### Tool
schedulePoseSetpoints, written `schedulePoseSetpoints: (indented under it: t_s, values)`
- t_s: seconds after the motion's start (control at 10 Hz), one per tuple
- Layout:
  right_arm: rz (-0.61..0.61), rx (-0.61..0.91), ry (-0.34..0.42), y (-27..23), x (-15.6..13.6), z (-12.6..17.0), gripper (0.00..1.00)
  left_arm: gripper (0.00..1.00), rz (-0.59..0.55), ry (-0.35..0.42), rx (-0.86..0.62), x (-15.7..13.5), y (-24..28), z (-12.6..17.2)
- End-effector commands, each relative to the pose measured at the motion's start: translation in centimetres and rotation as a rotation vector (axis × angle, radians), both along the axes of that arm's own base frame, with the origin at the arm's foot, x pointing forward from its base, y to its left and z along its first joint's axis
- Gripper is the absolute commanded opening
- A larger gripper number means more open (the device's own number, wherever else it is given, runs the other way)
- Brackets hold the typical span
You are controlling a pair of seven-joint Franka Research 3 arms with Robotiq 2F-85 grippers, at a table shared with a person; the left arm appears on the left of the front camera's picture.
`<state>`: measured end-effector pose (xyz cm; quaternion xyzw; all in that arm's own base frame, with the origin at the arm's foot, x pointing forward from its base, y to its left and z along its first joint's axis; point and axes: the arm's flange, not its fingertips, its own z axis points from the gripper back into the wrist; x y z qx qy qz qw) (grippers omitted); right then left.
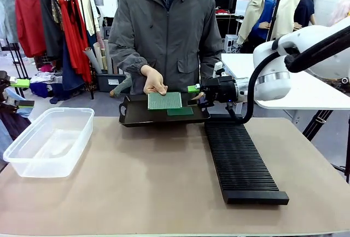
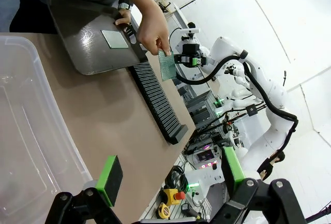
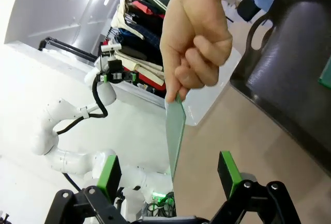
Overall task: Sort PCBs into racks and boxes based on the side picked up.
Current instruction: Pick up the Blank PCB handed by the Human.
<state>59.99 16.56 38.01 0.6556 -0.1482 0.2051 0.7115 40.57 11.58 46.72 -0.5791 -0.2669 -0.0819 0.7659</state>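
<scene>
Right gripper (image 3: 168,174) wide open, empty — PCB (image 3: 176,125) in person's hand (image 3: 196,38) just ahead, untouched

You have bright, even overhead light, with soft shadows on the desk (image 1: 164,182). Both wrist views bow at their edges; the dark tray (image 2: 85,43) gleams, and the white wall (image 3: 31,63) washes out

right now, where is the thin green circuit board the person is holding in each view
front view: thin green circuit board at centre, held by the person's hand over the smooth dark shallow tray
left wrist view: board upper middle, hanging from the hand just right of the tray
right wrist view: board at centre, edge-on, below the hand; tray at right
shared landmark: the tray
</scene>
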Motion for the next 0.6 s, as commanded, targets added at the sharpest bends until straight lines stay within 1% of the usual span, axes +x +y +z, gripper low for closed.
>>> schedulePoseSetpoints:
  t_s: [0.0,0.2,0.5]
  values:
    - [-0.03,0.032,0.025,2.3,1.0,0.5,1.0,1.0,-0.006,-0.001,-0.006,-0.2,0.0,0.1]
    - [-0.007,0.028,0.038,3.9,1.2,0.3,1.0,1.0,-0.006,-0.001,-0.006,-0.2,0.0,0.1]
    - [0.003,0.014,0.057,4.8,1.4,0.3,1.0,1.0,-0.006,-0.001,-0.006,-0.2,0.0,0.1]
